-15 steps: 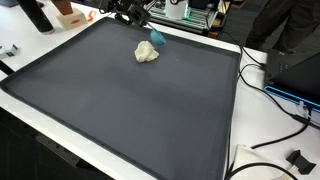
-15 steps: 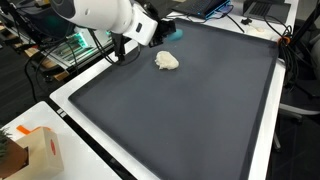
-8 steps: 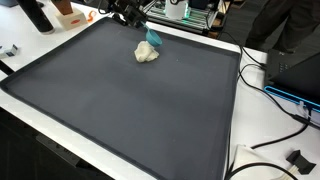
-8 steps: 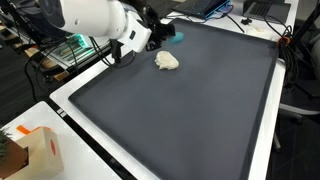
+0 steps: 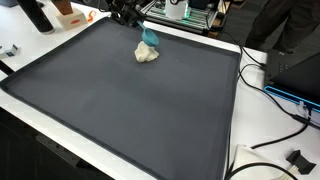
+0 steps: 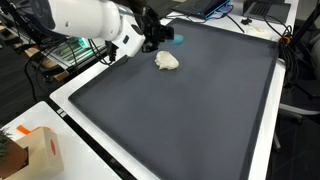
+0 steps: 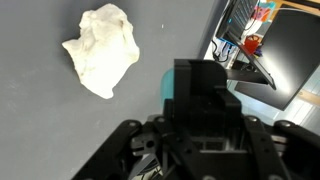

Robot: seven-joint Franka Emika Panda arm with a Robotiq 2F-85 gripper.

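A white crumpled lump lies at left on the dark mat in the wrist view. Just right of it, the gripper is clamped on a teal scoop, whose long axis points away from the wrist. In an exterior view the scoop hangs tilted just above the lump, near the mat's far edge on the worktop.

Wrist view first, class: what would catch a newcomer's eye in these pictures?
A crumpled white lump lies alone on the wide dark mat, near one edge. Close beside it, the gripper is closed on a small teal scoop.
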